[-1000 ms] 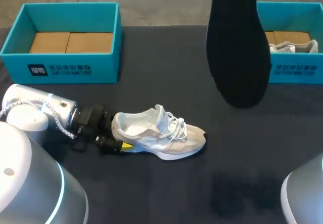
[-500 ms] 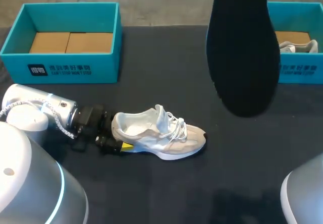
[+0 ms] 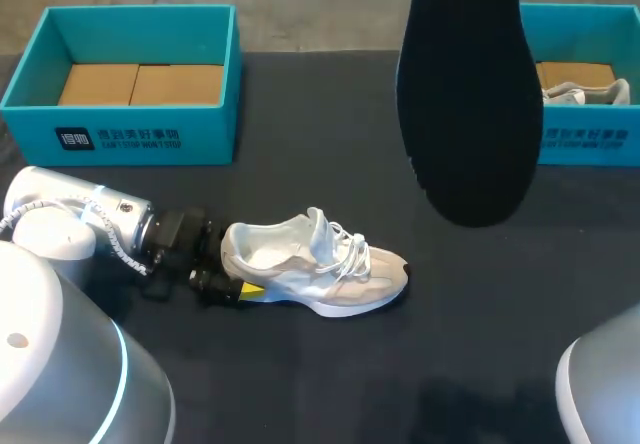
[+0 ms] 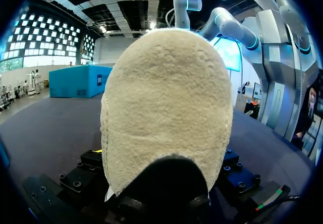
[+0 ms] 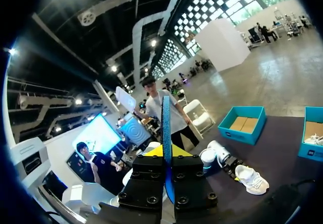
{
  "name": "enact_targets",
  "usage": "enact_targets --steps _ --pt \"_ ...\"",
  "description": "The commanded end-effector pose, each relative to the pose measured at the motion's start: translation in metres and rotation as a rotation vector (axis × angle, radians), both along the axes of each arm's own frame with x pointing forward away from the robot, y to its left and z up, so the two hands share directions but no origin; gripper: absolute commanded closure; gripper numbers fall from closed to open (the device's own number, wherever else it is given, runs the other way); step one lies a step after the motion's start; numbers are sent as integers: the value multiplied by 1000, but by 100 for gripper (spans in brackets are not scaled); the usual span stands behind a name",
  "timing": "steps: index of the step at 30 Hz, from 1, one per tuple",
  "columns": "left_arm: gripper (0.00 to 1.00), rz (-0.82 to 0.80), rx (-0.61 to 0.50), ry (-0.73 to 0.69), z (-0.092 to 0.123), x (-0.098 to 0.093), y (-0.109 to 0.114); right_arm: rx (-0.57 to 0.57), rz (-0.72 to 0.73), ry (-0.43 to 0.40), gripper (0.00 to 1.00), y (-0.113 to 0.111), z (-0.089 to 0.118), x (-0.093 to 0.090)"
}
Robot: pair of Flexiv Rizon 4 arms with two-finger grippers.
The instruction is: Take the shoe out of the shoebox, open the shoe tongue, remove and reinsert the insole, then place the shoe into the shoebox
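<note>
Leftmost, teal box (image 3: 210, 129); left gripper (image 3: 228, 286) open around heel of shoe (image 3: 320, 264), upright on table, outside both boxes; insole (image 3: 470, 94) aloft, pinched edge-on by right gripper (image 5: 166, 183); second box (image 3: 600, 149) far right.

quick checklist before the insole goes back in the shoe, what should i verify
1. Insole secure in right gripper: ok, pinched edge-on between both fingers.
2. Shoe steadied: cannot tell, left gripper is open around the heel and the shoe sits upright.
3. Shoe opening free: ok, nothing seen inside it.
4. Tongue pulled open far enough: cannot tell.
5. Insole lined up with the shoe: not ok, it hangs high, off toward the right shoebox, not over the opening.
</note>
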State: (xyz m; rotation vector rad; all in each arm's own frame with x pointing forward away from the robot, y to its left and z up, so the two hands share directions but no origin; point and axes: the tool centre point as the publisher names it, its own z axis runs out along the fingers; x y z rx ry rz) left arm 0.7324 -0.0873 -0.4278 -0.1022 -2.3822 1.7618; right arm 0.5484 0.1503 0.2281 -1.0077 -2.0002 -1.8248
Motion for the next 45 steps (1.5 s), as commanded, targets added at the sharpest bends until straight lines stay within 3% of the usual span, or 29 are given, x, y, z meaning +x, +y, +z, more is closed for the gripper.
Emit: enact_targets --steps 1,6,10,13,32,33,34,35,45 --pt "100 1 2 -1 1 -1 -1 -2 0 3 100 2 1 1" --pt "100 1 2 -1 1 -1 -1 -2 -12 13 100 6 3 -4" --pt "100 1 2 -1 1 -1 -1 -50 -32 -18 100 16 13 -26" --pt "100 1 2 -1 1 -1 -1 -61 -41 -38 100 17 12 -31" --pt "100 3 12 3 -3 0 0 -54 -40 -41 100 17 7 -34" --pt "80 0 23 4 -4 -1 0 -54 -40 -41 100 17 7 -34" --pt "13 0 34 -3 -5 -1 1 -54 -40 -41 100 17 7 -34" --pt "0 2 35 -3 -6 -1 2 -54 -40 -41 100 17 7 -34" --pt "0 8 26 -18 2 5 18 -54 -40 -41 100 17 7 -34"
